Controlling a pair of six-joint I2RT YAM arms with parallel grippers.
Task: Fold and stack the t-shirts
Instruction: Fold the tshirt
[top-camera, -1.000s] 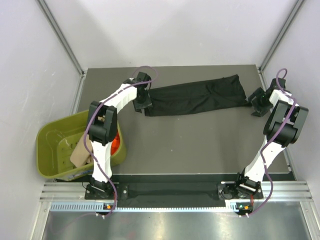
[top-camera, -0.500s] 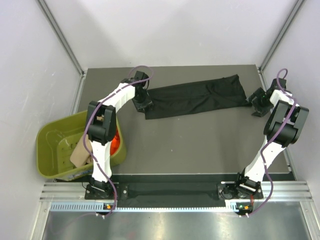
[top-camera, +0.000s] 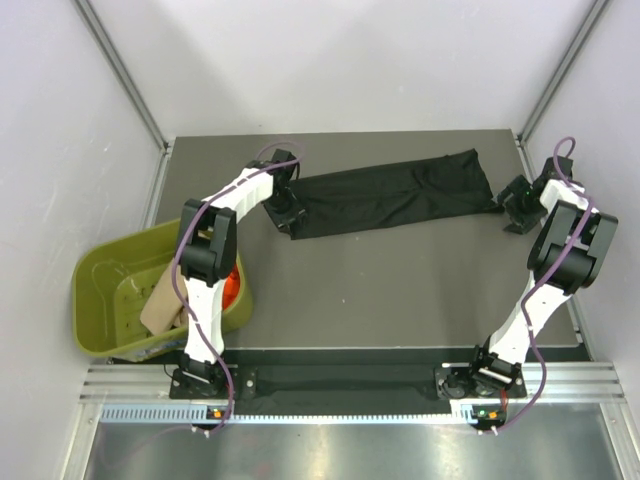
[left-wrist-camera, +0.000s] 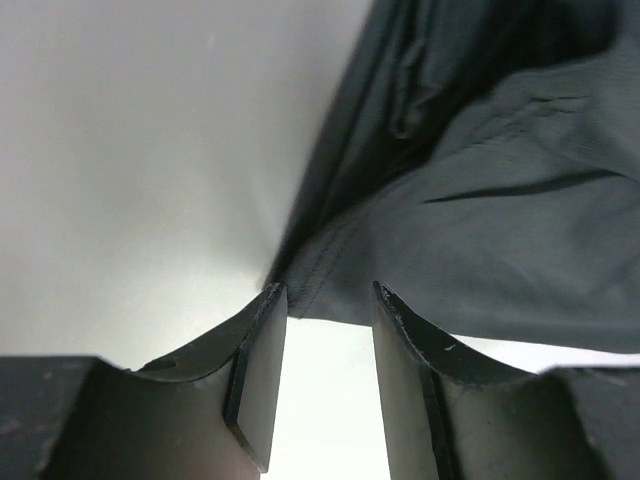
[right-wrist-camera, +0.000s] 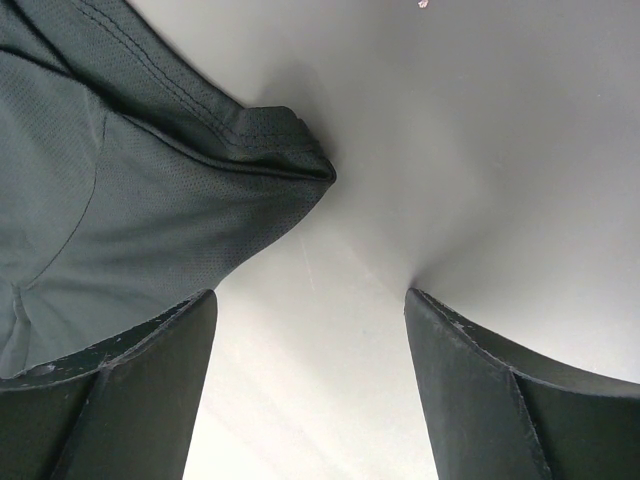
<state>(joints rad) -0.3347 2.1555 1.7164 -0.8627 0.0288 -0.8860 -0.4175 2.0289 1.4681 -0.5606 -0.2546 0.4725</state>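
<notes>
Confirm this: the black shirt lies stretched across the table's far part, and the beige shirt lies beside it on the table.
Wrong on the beige shirt: it lies in the green tub left of the table, as the top view shows. The black shirt is as stated.

We find the overhead view bright and evenly lit from above. The pale walls (top-camera: 350, 60) run close to white, the dark table (top-camera: 400, 280) reads as flat matte grey without glare, and shadows on it are faint and soft-edged. The metal sheet (top-camera: 350, 450) at the near edge carries a mild sheen. The black t-shirt (top-camera: 395, 198) is so dark here that its folds barely register.

In the left wrist view the table is washed out almost to white (overexposed against the dark cloth). The fingers (left-wrist-camera: 200, 400) of the left gripper (left-wrist-camera: 328, 292) are fairly sharp, and the hem stitching is only moderately sharp.

In the right wrist view the weave and seams are crisp and a soft shadow lies beside the shirt's corner. The fingers (right-wrist-camera: 110, 400) of the right gripper (right-wrist-camera: 308, 295) are out of focus.
</notes>
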